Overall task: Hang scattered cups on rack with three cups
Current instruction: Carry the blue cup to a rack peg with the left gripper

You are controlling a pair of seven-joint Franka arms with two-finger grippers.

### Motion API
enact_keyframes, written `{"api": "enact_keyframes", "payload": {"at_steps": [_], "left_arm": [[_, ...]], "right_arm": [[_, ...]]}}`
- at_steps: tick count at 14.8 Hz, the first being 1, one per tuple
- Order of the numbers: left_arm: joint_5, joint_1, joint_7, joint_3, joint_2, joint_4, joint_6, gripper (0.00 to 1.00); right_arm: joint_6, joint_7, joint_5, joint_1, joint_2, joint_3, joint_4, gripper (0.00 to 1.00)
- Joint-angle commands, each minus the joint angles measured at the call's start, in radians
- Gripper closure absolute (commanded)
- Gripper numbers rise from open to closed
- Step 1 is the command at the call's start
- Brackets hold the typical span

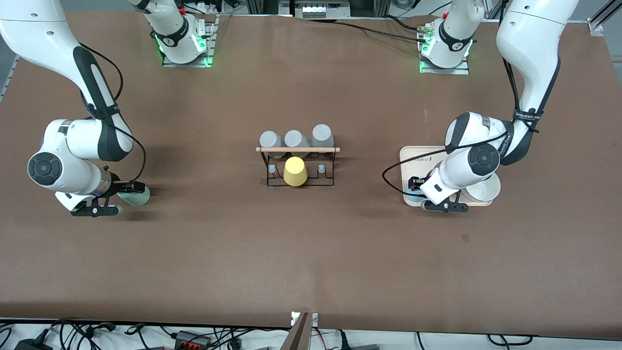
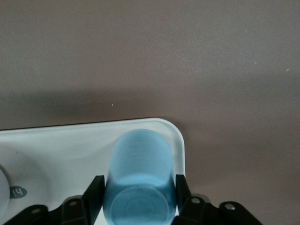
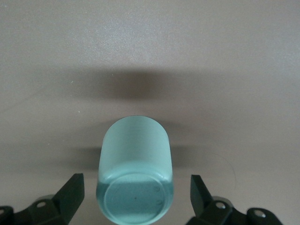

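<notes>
Two cups are largely masked in the front view: the light blue cup (image 1: 414, 196) is nearly covered by the left gripper (image 1: 444, 206), and only part of the mint-green cup (image 1: 134, 196) is seen beside the right gripper (image 1: 95, 210). The mint-green cup rests on its surface; whether the light blue cup rests on its surface or is raised cannot be told.

In the left wrist view the light blue cup (image 2: 139, 180) is upside down at a corner of the cream tray (image 2: 65, 147), and the fingers (image 2: 93, 197) of the left gripper (image 2: 136, 199) are pressed against both its flanks, so it is gripped. A white bowl (image 1: 482, 187) on the same tray (image 1: 413, 158) is half hidden by the left arm.

In the right wrist view the mint-green cup (image 3: 134, 173) stands upside down on the bare table (image 3: 187, 56), toward the right arm's end. It is centred between the spread fingers (image 3: 71, 194) of the right gripper (image 3: 136, 197), with clear gaps on both sides; nothing is grasped.

At the table's middle the rack (image 1: 297, 165) is seen with three grey cups (image 1: 295, 139) on its upper pegs and a yellow cup (image 1: 295, 171) on a lower peg nearer the front camera.
</notes>
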Motion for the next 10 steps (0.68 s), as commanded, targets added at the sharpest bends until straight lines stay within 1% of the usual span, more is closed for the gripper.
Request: {"api": "enact_keyframes", "payload": {"at_steps": [1, 2, 3, 5, 6, 7, 9, 10], "left_arm": [[0.026, -0.001, -0.012, -0.001, -0.01, -0.02, 0.016, 0.81], [0.026, -0.001, -0.009, -0.002, -0.014, -0.017, 0.006, 0.96], [0.025, -0.002, -0.012, -0.002, -0.016, -0.001, -0.03, 0.99], [0.006, -0.007, -0.045, -0.014, -0.014, 0.093, -0.144, 0.99], [-0.009, -0.022, -0.114, -0.022, -0.014, 0.158, -0.216, 0.99], [-0.02, -0.04, -0.184, -0.022, -0.01, 0.21, -0.27, 0.99], [-0.038, -0.112, -0.312, -0.025, -0.005, 0.308, -0.355, 0.99], [-0.075, -0.144, -0.378, -0.025, 0.0, 0.336, -0.37, 0.99]], "right_arm": [[0.008, -0.017, -0.005, -0.019, -0.019, 0.012, -0.018, 0.0], [-0.003, -0.017, -0.003, -0.019, -0.019, 0.012, -0.017, 0.09], [-0.004, -0.017, -0.003, -0.019, -0.019, 0.012, -0.017, 0.22], [-0.006, -0.017, -0.003, -0.019, -0.019, 0.012, -0.015, 0.42], [-0.006, -0.017, -0.003, -0.019, -0.019, 0.012, -0.015, 0.5], [-0.006, -0.017, -0.003, -0.018, -0.019, 0.012, -0.015, 0.54], [-0.007, -0.017, -0.003, -0.018, -0.019, 0.012, -0.012, 0.55], [-0.007, -0.018, -0.003, -0.016, -0.02, 0.012, -0.008, 0.55]]}}
